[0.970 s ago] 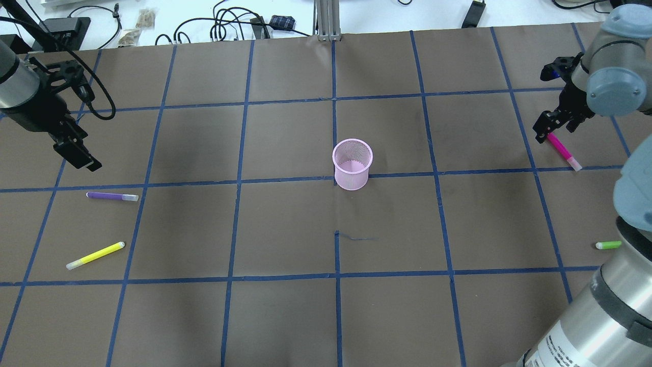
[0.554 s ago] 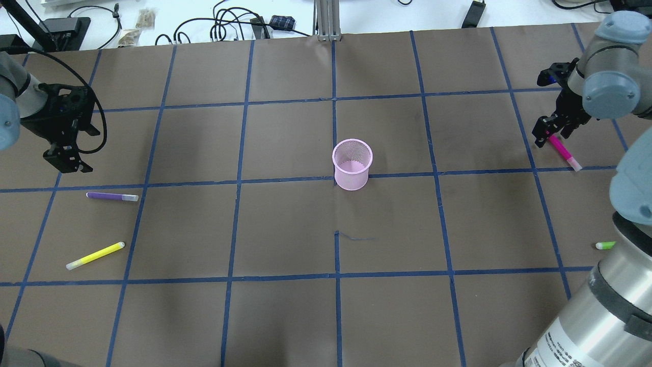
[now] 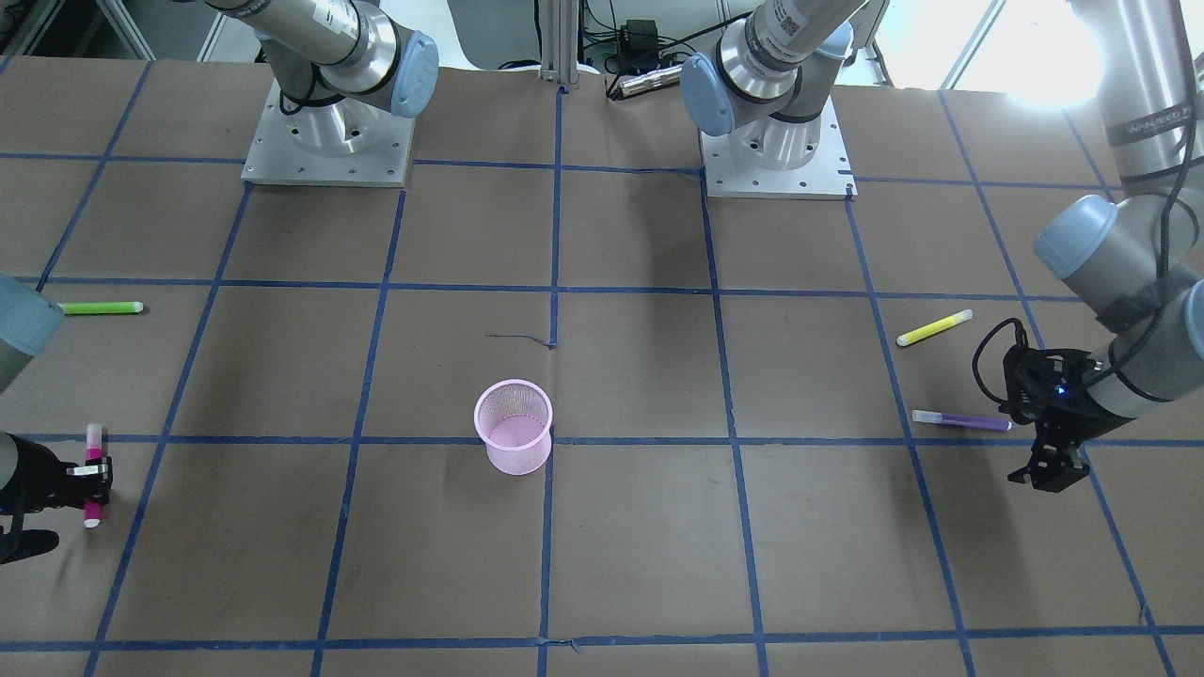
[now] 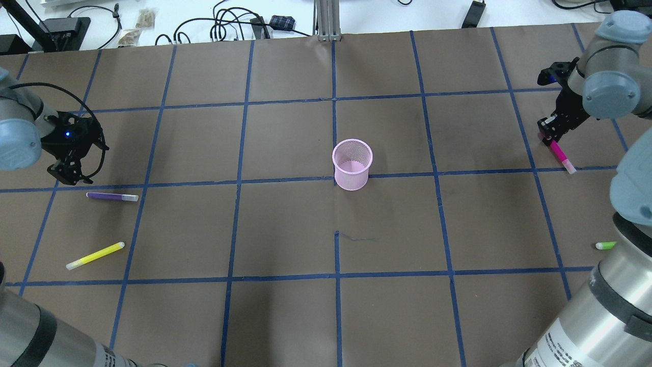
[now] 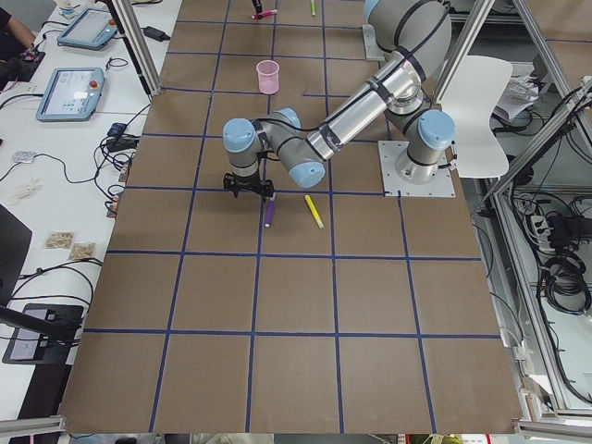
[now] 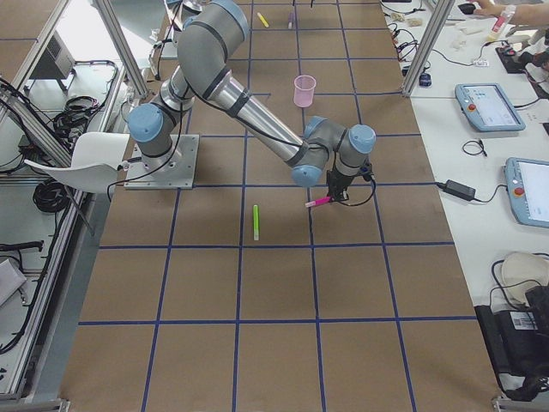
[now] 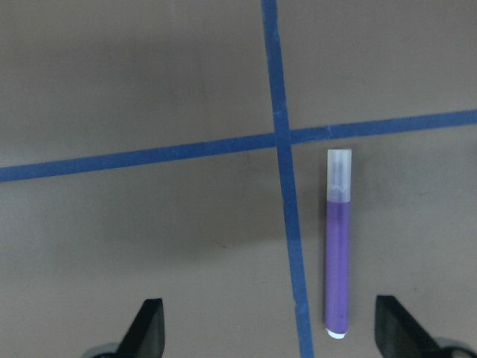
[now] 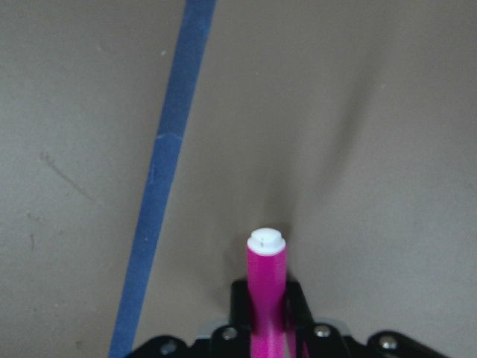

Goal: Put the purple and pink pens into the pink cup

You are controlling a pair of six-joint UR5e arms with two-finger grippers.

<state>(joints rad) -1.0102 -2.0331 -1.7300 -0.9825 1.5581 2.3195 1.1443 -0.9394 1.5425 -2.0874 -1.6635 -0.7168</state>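
Grip is new: my right gripper (image 4: 547, 127) has clamped onto the pink pen (image 4: 561, 157), well right of the pink cup (image 4: 351, 165). My left gripper (image 4: 67, 174), jaws spread wide, has dropped beside the purple pen (image 4: 112, 196), well left of the cup, so I judge its grasp comes next.

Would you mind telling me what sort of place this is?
Probably a robotics lab: two robot arms bolted to a table with a blue tape grid, control tablets on the side bench, and loose cables.
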